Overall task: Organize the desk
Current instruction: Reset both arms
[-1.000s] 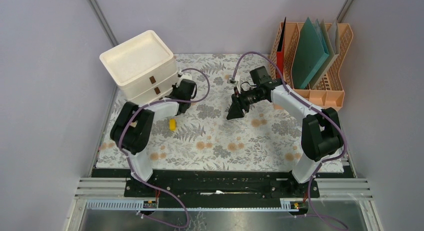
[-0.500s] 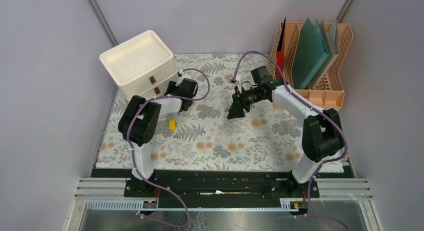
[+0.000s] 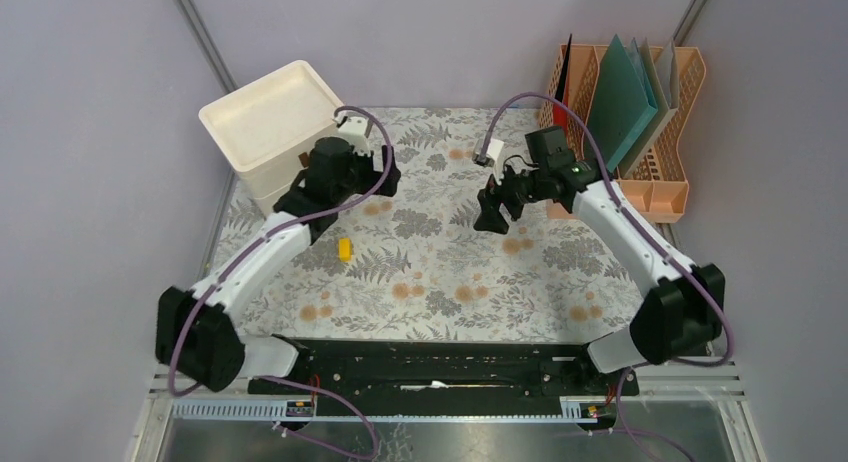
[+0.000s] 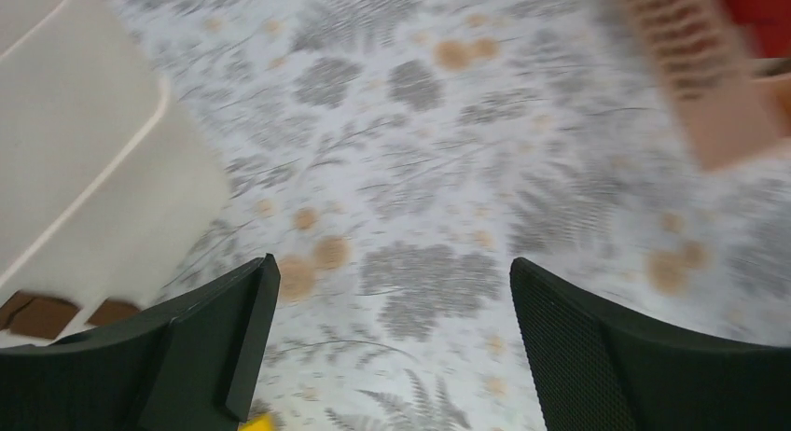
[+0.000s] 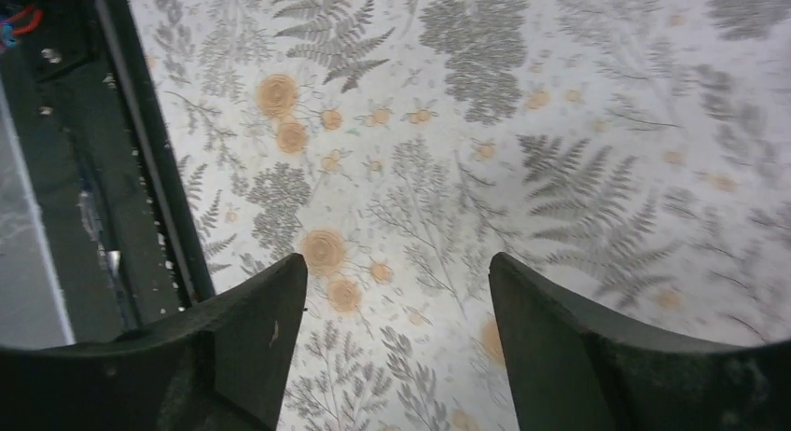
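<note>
Two empty grippers right now, so this looks like a gap between pick-ups rather than a carry. The left gripper (image 4: 392, 282) has its jaws spread wide with only cloth showing between them. The right gripper (image 5: 396, 272) is parted too, a bit less I'd say, and also has nothing in it.

The desk (image 3: 430, 272) fills the middle of the top view. Its white drawer unit (image 3: 275, 122) sits in the 10 o'clock corner and the peach file rack (image 3: 640, 112) at 2 o'clock. The left gripper hovers around 11 o'clock, just beside the drawers. The right one is near 1 o'clock, apart from the rack.

The only loose thing I can spot is a small yellow piece (image 3: 344, 248) at roughly 9 o'clock on the cloth, too tiny to identify. My guess is that's next. It lies at about 7 o'clock from the left gripper, so that arm would have to pull back, drop low and line its jaws up either side before closing. It's a small target, so easy to nudge away.
</note>
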Controlling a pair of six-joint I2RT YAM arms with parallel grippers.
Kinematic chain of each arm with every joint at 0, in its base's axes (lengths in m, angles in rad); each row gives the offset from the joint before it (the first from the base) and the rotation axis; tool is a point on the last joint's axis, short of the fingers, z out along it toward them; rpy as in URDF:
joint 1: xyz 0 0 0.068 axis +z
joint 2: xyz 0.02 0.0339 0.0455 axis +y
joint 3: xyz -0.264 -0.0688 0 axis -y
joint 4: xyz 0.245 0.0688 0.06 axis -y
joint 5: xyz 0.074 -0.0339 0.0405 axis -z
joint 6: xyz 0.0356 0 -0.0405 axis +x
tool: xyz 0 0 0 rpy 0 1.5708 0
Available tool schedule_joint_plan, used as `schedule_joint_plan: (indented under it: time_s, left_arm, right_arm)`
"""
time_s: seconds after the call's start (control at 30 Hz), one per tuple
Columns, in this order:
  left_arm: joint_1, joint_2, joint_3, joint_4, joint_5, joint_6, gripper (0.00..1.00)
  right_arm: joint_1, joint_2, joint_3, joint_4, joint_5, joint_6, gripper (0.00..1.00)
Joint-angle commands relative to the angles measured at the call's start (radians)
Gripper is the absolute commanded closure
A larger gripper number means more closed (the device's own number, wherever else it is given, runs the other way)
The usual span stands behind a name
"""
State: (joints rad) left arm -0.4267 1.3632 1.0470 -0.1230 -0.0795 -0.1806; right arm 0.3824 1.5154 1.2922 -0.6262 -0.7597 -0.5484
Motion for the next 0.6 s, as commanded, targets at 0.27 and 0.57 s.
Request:
schedule_joint_plan:
  time_s: [0.27,0.57]
  left_arm:
    - [0.002,-0.441,-0.114,-0.174,0.378,-0.01,0.01]
    - [0.003,-0.604,-0.211,-0.125,0.266,0.019,0.01]
  right_arm:
    - [-0.061,-0.308,0.217,-0.131,0.488,-0.105,0.0]
    - [-0.519,-0.355,0.382,-0.104,0.254,0.259,0.0]
